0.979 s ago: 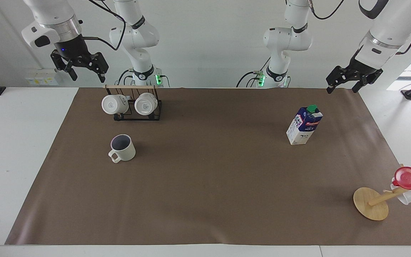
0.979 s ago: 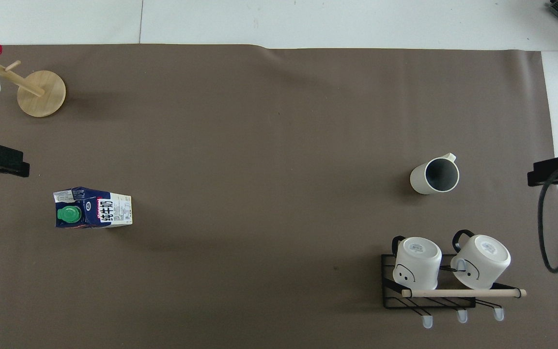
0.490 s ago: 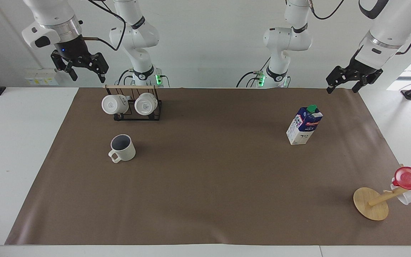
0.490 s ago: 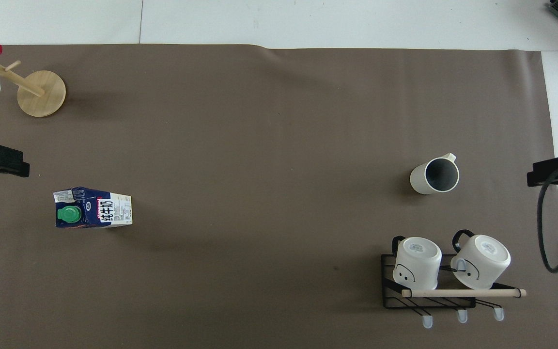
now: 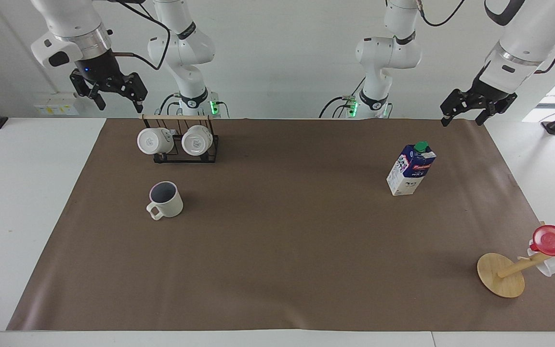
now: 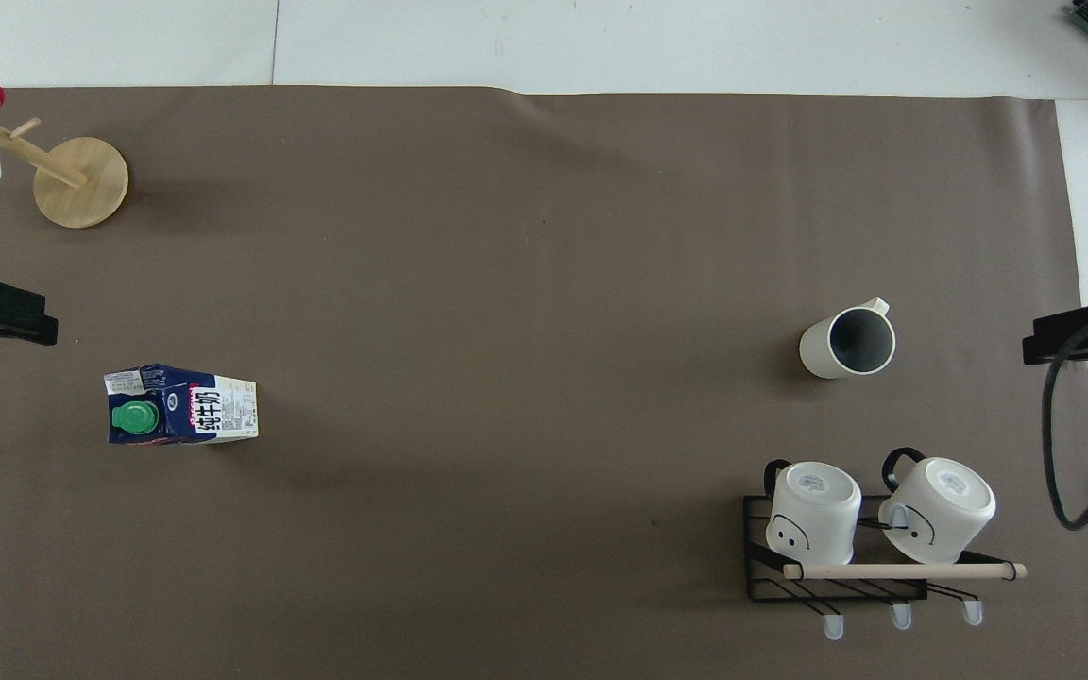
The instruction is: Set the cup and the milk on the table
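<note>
Matte brown mat covers the table (image 5: 27, 202); smooth cup (image 5: 165, 200), boxy milk (image 5: 411, 168) upright; both hands spread: left hand (image 5: 465, 113), right hand (image 5: 116, 97).

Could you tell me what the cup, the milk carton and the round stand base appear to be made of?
The cup looks like glazed ceramic: cream outside, dark grey-blue inside, thick rim. The milk carton looks like printed coated paperboard with a green, probably plastic cap. The round stand base looks like pale wood, possibly bamboo, with a smooth finish.
</note>
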Available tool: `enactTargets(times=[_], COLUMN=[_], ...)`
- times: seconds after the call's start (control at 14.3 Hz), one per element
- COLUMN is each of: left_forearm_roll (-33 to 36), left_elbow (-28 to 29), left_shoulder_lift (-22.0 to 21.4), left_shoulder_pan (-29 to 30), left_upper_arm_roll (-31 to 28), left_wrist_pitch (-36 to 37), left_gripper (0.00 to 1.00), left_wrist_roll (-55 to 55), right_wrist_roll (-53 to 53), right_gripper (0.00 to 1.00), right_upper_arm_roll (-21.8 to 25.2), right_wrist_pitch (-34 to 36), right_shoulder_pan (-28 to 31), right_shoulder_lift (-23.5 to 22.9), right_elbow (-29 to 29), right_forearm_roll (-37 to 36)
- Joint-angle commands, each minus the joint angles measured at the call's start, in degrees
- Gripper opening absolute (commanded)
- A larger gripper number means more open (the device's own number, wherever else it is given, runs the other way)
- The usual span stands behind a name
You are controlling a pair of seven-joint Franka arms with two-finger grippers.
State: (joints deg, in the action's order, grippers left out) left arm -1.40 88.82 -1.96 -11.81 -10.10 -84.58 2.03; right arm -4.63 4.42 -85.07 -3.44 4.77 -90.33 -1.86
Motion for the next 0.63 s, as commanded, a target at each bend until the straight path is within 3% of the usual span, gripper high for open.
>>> enactTargets(times=[0.0, 0.56], left_forearm_roll=[0.6, 0.6], left_elbow=[0.1, 0.1], left_shoulder_lift=[-0.7, -0.6], left_shoulder_pan=[-0.7, -0.7], left_upper_arm_roll=[-0.5, -0.5], left_wrist_pitch=[0.6, 0.6], left_gripper=[1.0, 1.0], left_wrist_roll=[0.4, 0.4], right_wrist_roll=[-4.8, -6.4], right_gripper=[1.0, 1.0], right_upper_arm_roll=[-0.3, -0.3], right_wrist_pitch=[-7.7, -21.2], right_shoulder_pan=[-0.9, -3.7], right_shoulder_lift=[0.5, -6.1], right_elbow=[-4.6, -13.4], right_forearm_roll=[0.2, 0.2])
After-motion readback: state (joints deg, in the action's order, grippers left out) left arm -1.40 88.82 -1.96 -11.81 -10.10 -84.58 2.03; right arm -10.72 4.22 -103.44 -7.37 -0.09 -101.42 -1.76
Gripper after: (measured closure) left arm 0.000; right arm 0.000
